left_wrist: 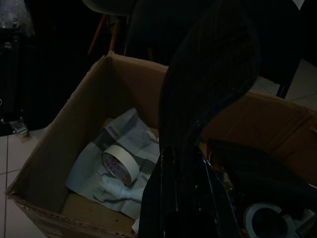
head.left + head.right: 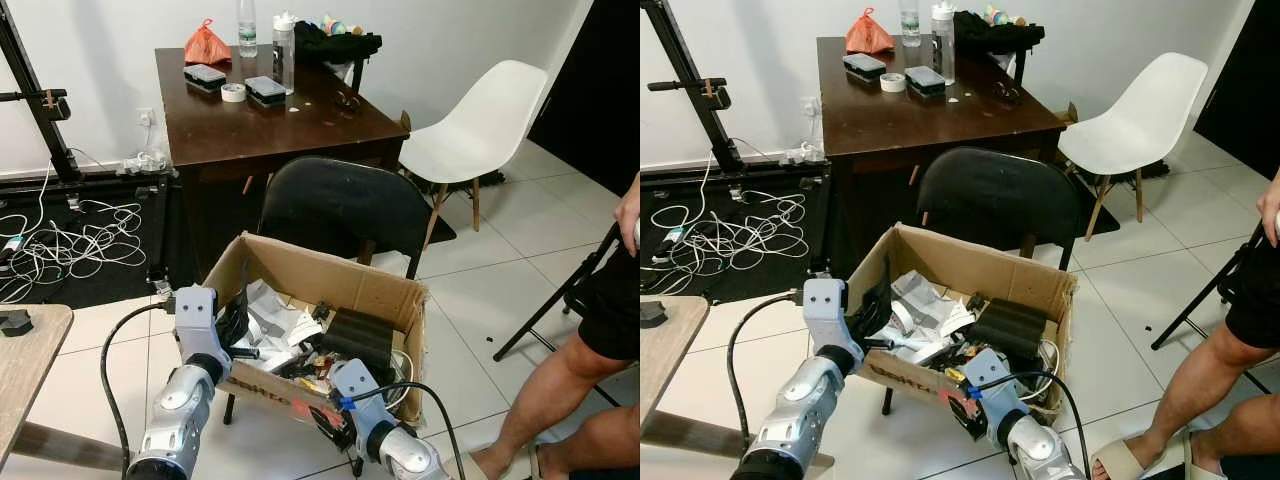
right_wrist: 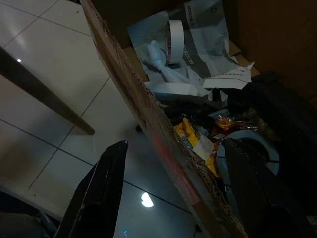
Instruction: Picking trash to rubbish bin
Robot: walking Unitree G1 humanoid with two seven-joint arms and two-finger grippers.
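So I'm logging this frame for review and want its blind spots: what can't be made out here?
- Left pincer: what it holds; the left wrist view is dark and the black curved item between its fingers blocks part of the cardboard box.
- Box bottom: buried under crumpled paper and a black item in the eye views.
- Person: cut off by the right edge.
- Small items on the table: too small to identify.

Head eyes look down on the cardboard box (image 2: 330,275); dim wrist cameras apparently peer inside

Person (image 2: 590,330) cut off at right edge, left gripper (image 2: 238,318) fingertips closed on a black item above box (image 2: 330,275)
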